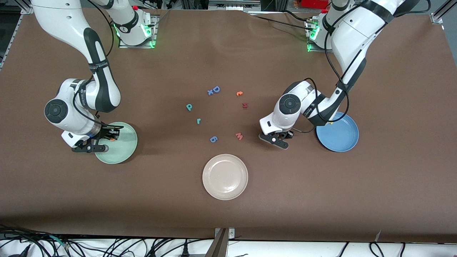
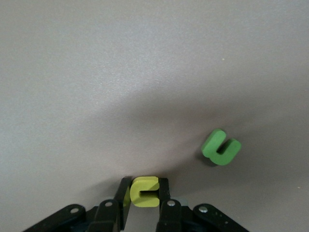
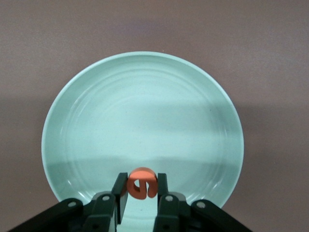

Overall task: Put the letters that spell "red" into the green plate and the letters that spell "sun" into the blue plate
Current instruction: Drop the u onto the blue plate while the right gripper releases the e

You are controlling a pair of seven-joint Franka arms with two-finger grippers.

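the left gripper (image 2: 145, 200) is closed on a yellow "u" (image 2: 144, 191), with one finger on each side of it. it is low over the brown table (image 1: 392, 178), between the pink "m" (image 1: 239, 136) and the blue plate (image 1: 339, 137). the right gripper (image 3: 140, 198) is closed on an orange "e" (image 3: 141, 182) and is over the green plate (image 3: 145, 111), near the plate's rim.

the table is covered in brown cloth. the green plate sits toward the right arm's end and the blue plate toward the left arm's end. a beige-white plate (image 1: 225, 176) lies between them, nearer the front camera. in the middle of the table lie a teal "d" (image 1: 189, 107), a thin teal "r" (image 1: 198, 121), a blue capital "D" (image 1: 214, 90), an orange "c" (image 1: 239, 93), a dark red letter (image 1: 245, 105) and a blue-grey letter (image 1: 213, 139). a bit of yellow (image 1: 331, 123) shows at the blue plate's rim, next to the left arm; what it is cannot be told. black cables (image 1: 107, 246) run along the edge nearest the camera.

the left wrist view shows a green "n" (image 2: 221, 147) lying on the cloth near the held "u", not touching it. in the front view the gripper hides both of them. the right wrist view shows the whole "e" between the fingers, while the front view shows only a small orange spot there.
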